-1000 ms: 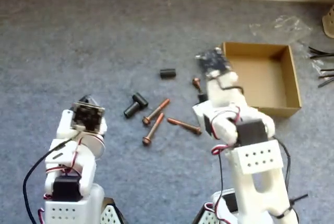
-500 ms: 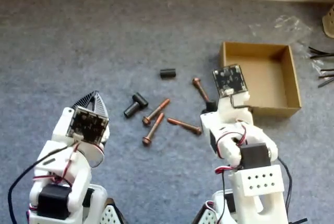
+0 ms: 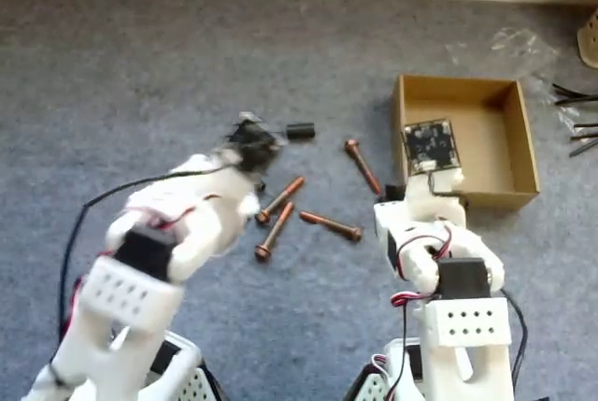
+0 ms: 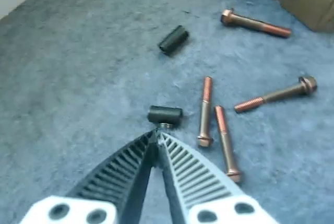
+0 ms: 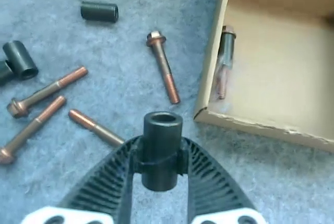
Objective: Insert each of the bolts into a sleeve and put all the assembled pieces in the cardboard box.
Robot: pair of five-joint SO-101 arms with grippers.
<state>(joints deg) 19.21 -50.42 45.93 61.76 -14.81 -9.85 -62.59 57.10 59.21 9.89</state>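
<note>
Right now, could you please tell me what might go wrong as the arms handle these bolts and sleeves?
The left gripper is shut with its tips still well above a black sleeve lying on its side; pushing forward could roll it away instead of gripping it. One bolt lies close beside another bolt, so picking either may nudge its neighbour. The right gripper holds a second sleeve; a bolt pushed in off-axis might twist it in the grip.
</note>
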